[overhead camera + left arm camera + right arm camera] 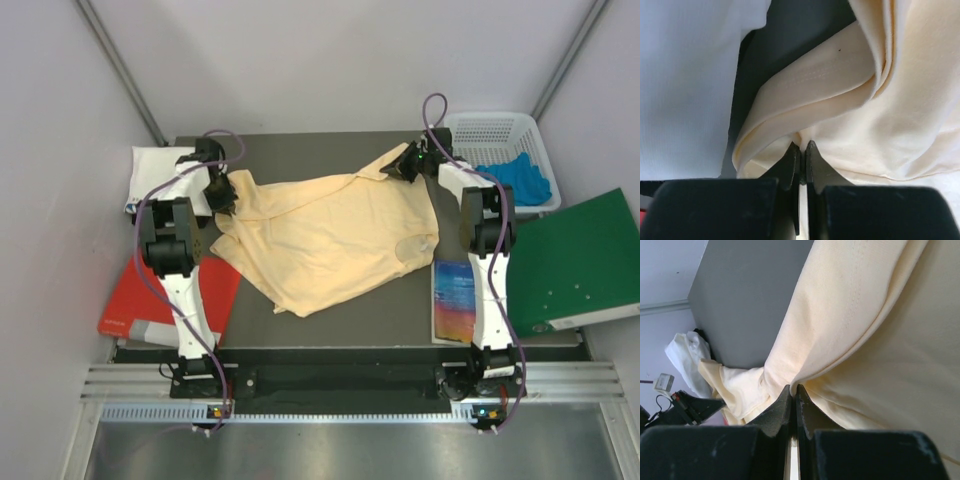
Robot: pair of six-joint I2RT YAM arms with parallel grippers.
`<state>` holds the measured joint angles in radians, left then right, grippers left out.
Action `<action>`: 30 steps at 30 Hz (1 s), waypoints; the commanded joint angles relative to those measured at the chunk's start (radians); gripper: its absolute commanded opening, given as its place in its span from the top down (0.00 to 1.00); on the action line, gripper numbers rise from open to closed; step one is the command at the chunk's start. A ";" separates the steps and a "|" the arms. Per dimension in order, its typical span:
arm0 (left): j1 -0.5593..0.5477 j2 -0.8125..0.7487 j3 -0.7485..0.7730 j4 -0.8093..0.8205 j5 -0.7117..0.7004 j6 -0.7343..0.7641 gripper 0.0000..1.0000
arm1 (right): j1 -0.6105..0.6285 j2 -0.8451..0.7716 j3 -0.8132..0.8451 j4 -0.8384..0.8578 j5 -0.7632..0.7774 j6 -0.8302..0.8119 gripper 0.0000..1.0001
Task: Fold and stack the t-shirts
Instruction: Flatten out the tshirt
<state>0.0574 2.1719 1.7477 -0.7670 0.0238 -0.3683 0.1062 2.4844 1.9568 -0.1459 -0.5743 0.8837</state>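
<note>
Pale grey walls close in a dark grey matte tabletop [380, 312]. One soft, pale peach-yellow cloth t-shirt [330, 235] lies rumpled across the middle of the frame, its hem stitched in fine rows. One white cloth t-shirt [155, 168] lies as a flat rectangle at upper left. The left gripper [802, 147] is clenched on a fold at the yellow shirt's left edge, and the right gripper [793, 389] pinches its upper right edge. One white latticed plastic basket [500, 130] holds blue cloth [522, 180] at upper right. One green folder [580, 260], one red folder [140, 300] and one rainbow-coloured book [455, 295] lie flat at the sides.
</note>
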 commanded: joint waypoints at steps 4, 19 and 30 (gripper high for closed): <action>0.005 -0.050 0.116 0.014 -0.045 0.011 1.00 | -0.011 -0.108 -0.006 0.031 -0.013 -0.008 1.00; 0.007 -0.075 0.236 0.005 -0.028 0.012 1.00 | -0.011 -0.151 -0.021 0.000 -0.018 -0.054 1.00; 0.009 -0.170 0.341 0.026 0.054 -0.001 1.00 | -0.019 -0.229 0.121 -0.125 0.013 -0.132 1.00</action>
<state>0.0593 2.1368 1.9697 -0.7811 0.0193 -0.3565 0.1005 2.3959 1.9381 -0.1978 -0.5804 0.8288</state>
